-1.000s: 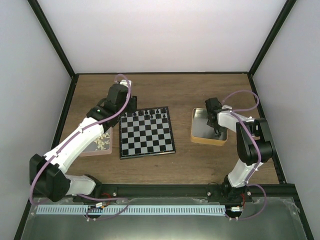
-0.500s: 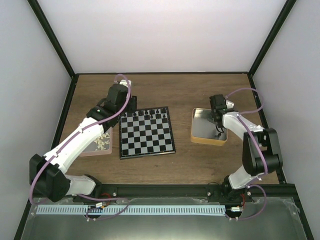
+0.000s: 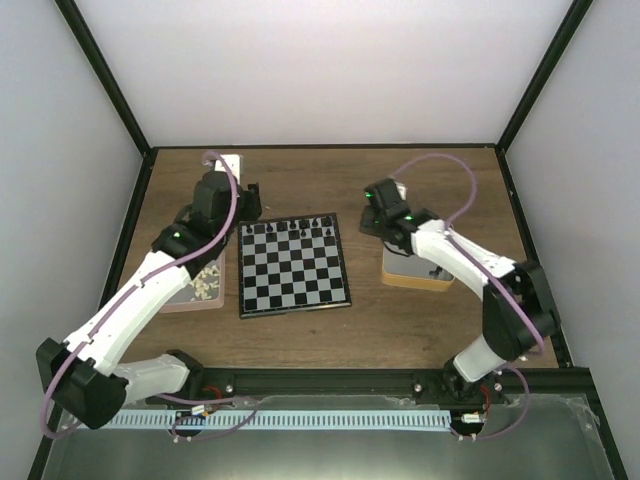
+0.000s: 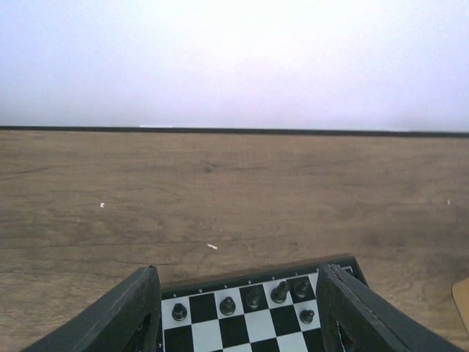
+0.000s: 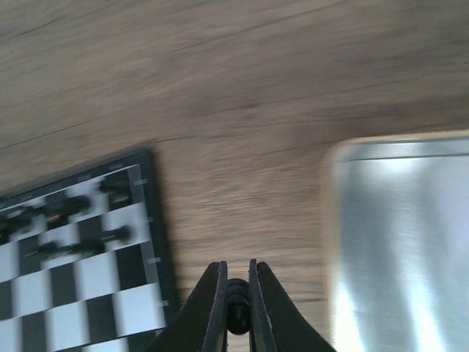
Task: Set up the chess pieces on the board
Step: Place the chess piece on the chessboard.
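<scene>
Left of the board (image 3: 293,268), a pink tray (image 3: 190,306) is sitting on the wooden bench (image 3: 420,175), just beside the board's left edge, with a scatter of pale pieces (image 3: 207,283) lying in it. The left arm is reaching over that tray, and the left claw (image 3: 250,196) is hanging at the board's far left corner. In its wrist view the left claw (image 4: 238,282) is standing wide open and holding nothing, its two dark fingers (image 4: 132,312) framing the board's far edge.

The board itself is lying flat near the middle of the bench. The chess pieces (image 3: 300,226) already on it are standing along its far edge, while the squares nearer the arms are showing bare. The left wrist view is picking out six of them there, one (image 4: 308,317) standing a row closer to the camera than the others.

Right of the board, the right claw (image 3: 368,224) is hovering over bare wood by the board's far right corner, between the board and a metal tin (image 3: 415,276). The right wrist view is showing its jaws pressed together on a small black piece (image 5: 236,295), which is peeking out between the fingertips (image 5: 212,293). That view is blurred, so the piece's type cannot be told. The tin is resting well right of the board, with the right arm stretching across it.
</scene>
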Controlling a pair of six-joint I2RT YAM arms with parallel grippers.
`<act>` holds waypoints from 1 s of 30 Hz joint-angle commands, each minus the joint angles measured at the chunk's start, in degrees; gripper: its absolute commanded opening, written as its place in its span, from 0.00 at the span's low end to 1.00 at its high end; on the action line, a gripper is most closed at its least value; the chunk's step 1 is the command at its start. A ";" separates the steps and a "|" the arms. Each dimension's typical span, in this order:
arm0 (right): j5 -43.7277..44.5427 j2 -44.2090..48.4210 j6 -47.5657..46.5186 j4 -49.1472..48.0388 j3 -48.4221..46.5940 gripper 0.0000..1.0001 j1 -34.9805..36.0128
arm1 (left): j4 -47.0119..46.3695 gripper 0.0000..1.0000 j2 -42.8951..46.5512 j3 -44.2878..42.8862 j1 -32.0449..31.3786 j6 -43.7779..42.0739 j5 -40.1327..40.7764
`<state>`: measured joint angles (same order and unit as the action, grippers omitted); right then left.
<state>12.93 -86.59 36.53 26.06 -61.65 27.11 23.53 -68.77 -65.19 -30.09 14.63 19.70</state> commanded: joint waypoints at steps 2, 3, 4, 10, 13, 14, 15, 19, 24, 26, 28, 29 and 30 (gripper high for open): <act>2.24 -10.34 0.54 -1.59 -10.53 0.01 10.49 | -3.52 0.61 4.98 2.38 0.23 1.49 4.91; 3.02 -12.53 0.06 -1.49 -12.75 0.01 12.25 | -3.86 0.62 5.78 2.73 0.28 1.49 5.41; 4.01 -14.63 -0.74 -1.40 -14.93 0.01 14.05 | -4.21 0.62 6.38 3.09 0.26 1.46 5.77; 7.96 -25.16 -6.73 -2.49 -26.54 0.01 21.07 | -4.81 0.63 8.50 4.29 0.29 1.47 7.58; 8.83 -28.81 -10.27 -3.62 -30.00 0.01 22.80 | -5.62 0.63 9.08 4.95 0.34 1.41 8.13; 8.78 -29.90 -11.09 -3.68 -30.91 0.01 22.96 | -5.82 0.63 9.17 5.25 0.30 1.30 8.24; 8.69 -31.37 -11.90 -3.66 -31.78 0.01 22.98 | -5.93 0.63 9.18 5.31 0.29 1.17 8.32; 8.12 -34.21 -15.35 -4.53 -33.15 0.01 23.07 | -6.26 0.63 9.08 5.76 0.29 0.84 8.76; 6.67 -36.56 -19.12 -6.34 -33.85 0.01 23.07 | -6.40 0.64 8.62 5.99 0.29 0.66 8.81; 6.02 -37.31 -20.18 -7.03 -34.09 0.01 23.07 | -6.41 0.64 8.48 6.04 0.34 0.74 8.77; 5.43 -38.07 -20.88 -7.33 -34.67 0.01 23.07 | -6.41 0.64 8.39 6.04 0.32 0.75 8.81; 5.34 -38.50 -21.09 -7.28 -34.99 0.01 23.07 | -6.39 0.64 8.37 6.04 0.37 0.67 8.86; 5.30 -38.89 -21.13 -7.21 -35.29 0.01 23.07 | -6.39 0.64 8.39 6.04 0.38 0.66 8.94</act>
<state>18.81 -124.22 18.11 20.43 -93.43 50.11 18.76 -60.34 -59.77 -30.00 15.81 27.90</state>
